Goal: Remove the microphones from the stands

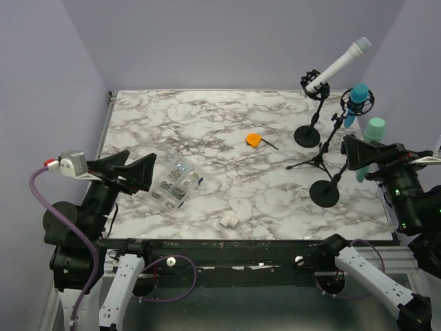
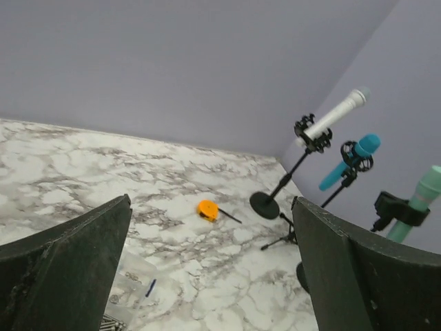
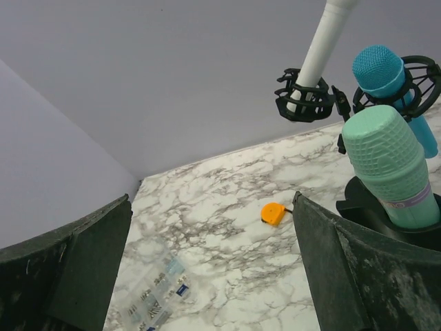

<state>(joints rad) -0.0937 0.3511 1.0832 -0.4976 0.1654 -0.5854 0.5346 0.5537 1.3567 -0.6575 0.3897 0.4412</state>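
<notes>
Three microphones stand at the right rear of the white marble-pattern table [image 1: 275,200], all seated in their holders: a white cylindrical microphone [image 1: 339,67] in a black shock mount on a round-base stand [image 1: 307,136], a blue microphone [image 1: 357,100] on a black tripod stand [image 1: 317,162], and a mint-green microphone [image 3: 389,165] on a second round-base stand [image 1: 324,193].

The top view alone shows all three bases and both arms. The right wrist view shows the mint-green head close up, rising just beyond my right finger [image 3: 365,276], with the blue and white ones behind it; their bases are out of that frame. The left wrist view sees the same three from far across the table.

My right gripper [image 3: 212,201] is spread wide and holds nothing. My left gripper [image 1: 140,164] is likewise spread and empty, well apart from the stands at the left edge.

Other items: a small orange round object [image 1: 254,140] with a thin dark strap mid-table, a clear plastic compartment box [image 1: 176,184] of small parts just beside the left gripper, and a small white piece [image 1: 228,221] near the front edge — too small to identify.
</notes>
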